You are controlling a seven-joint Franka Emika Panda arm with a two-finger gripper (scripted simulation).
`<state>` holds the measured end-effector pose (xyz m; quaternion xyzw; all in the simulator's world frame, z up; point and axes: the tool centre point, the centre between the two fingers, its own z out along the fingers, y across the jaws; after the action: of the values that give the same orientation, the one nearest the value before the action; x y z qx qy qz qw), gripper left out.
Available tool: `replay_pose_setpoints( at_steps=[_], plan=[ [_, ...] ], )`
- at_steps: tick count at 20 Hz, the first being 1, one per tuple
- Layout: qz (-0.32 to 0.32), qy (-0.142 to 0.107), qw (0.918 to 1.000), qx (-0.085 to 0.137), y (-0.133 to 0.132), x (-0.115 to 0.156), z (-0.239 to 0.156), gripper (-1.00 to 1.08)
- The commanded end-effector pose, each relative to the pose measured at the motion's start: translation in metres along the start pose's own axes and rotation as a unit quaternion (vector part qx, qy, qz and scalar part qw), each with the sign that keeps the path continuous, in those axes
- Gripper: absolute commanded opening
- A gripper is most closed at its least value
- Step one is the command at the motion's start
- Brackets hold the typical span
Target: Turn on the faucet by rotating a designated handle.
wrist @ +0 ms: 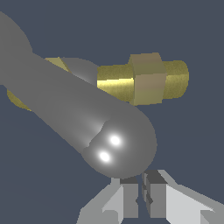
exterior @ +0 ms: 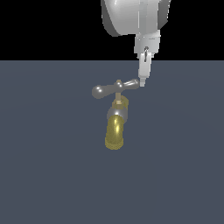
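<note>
While the faucet [exterior: 116,118] sits a little above the middle of the exterior view on the flat blue-grey floor [exterior: 43,175], its handle [exterior: 114,89] lies across the top as a glossy grey crossbar, one rounded bulb reaching toward 9 o'clock and the other toward 3 o'clock; a thin brass stem [exterior: 118,95] joins the crossbar to a grey collar [exterior: 117,113], and below that the shiny yellow spout [exterior: 115,133] runs down toward 6 o'clock, ending in an open mouth; seen from the wrist view the nearest arm of the handle [wrist: 83,113] fills much of the picture as a thick grey bar with a rounded end carrying two bright glints, and behind it stands a brass fitting with a duller six-sided nut [wrist: 146,78]; the gripper [exterior: 142,83] comes down from 12 o'clock in the exterior view, its pale fingers pointing straight down and their tips right at the bulb on the exterior view's right, touching it or just beside it, which of the two I cannot tell; in the wrist view the gripper [wrist: 141,199] has its two fingers drawn almost together, only a thin dark slit between them, with nothing held; the bulb sits just beyond the fingertips rather than between them; the white arm [exterior: 131,17] fills the upper edge of the exterior view against a black background.
</note>
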<state>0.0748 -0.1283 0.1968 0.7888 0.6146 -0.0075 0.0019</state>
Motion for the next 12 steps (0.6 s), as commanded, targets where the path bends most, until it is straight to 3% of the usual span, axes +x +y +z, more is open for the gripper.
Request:
replay_pose_setpoints(
  at_steps=[1,12],
  plan=[
    [-0.001,0.001,1.0,0.0,0.001,0.008,0.0,-1.0],
    [-0.016,0.005,0.9999,-0.002,0.01,0.093,-0.003,-1.0]
  ],
)
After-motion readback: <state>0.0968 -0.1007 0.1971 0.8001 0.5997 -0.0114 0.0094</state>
